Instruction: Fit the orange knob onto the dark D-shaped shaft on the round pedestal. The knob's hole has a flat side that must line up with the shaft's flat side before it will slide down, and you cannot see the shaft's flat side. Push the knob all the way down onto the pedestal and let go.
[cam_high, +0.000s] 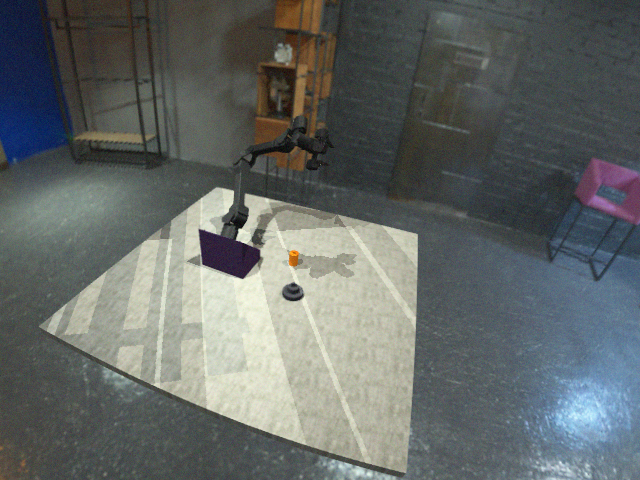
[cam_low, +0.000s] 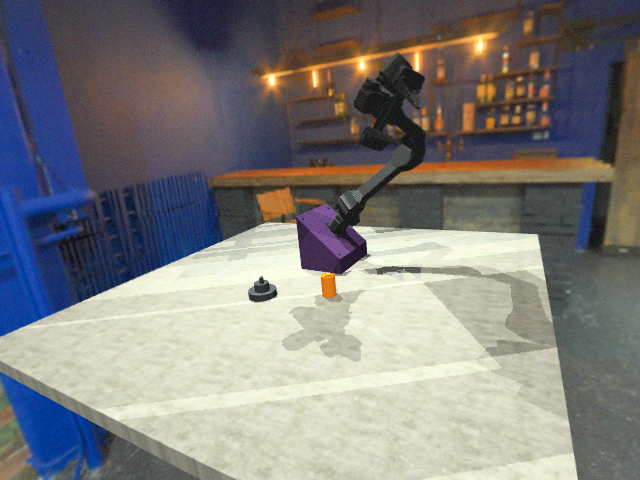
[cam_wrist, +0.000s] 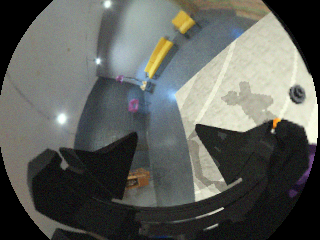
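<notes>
The orange knob stands upright on the table, a short way in front of the arm's purple base. It also shows in the exterior view and as a small orange sliver in the wrist view. The dark round pedestal with its short shaft stands on the table beside the knob, apart from it; it shows too in the exterior view and in the wrist view. My gripper hangs high above the table, open and empty, far above both; it shows in the exterior view and the wrist view.
The purple base block stands close behind the knob. The table edges lie far from both parts. Shelves, a bar counter and a pink chair stand off the table.
</notes>
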